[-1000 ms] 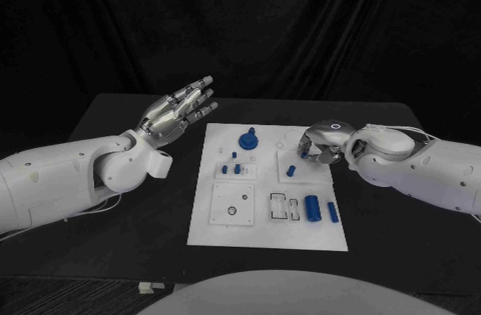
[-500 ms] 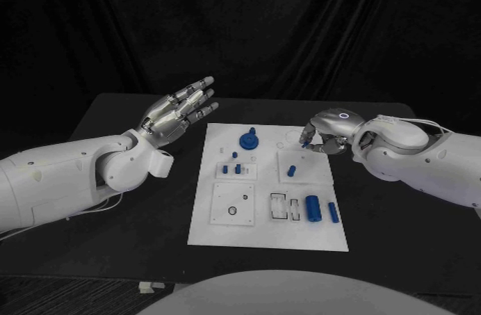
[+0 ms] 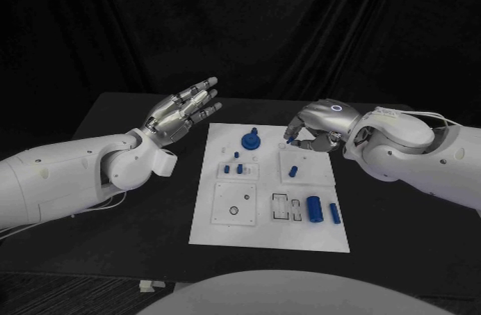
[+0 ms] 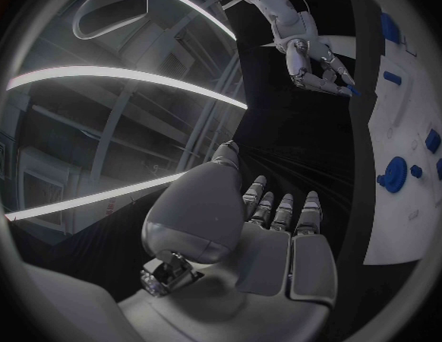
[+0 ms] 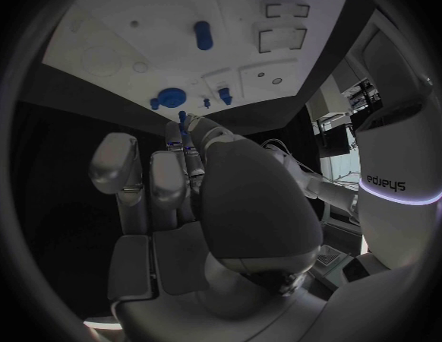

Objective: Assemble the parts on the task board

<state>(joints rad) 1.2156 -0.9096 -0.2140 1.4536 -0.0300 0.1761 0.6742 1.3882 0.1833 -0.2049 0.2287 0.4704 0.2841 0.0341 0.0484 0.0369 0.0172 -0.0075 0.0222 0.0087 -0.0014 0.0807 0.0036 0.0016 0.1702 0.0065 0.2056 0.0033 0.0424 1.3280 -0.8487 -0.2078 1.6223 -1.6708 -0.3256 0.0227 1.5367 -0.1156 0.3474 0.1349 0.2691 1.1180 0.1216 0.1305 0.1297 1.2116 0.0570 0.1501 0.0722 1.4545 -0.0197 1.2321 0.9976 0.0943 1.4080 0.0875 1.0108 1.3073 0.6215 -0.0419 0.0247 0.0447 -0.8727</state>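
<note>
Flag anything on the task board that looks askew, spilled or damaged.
Nothing stands out. The task board lies flat, its blue parts sit tidily, and the right hand pinches a small blue part above it.

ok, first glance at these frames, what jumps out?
The white rectangular task board in the middle of the black table, dotted with small blue parts, the biggest a round blue knobbed piece near its far edge. Then the silver right hand, raised over the board's far right corner and pinching a small blue part. The silver left hand is held up flat with fingers apart, left of the board.
</note>
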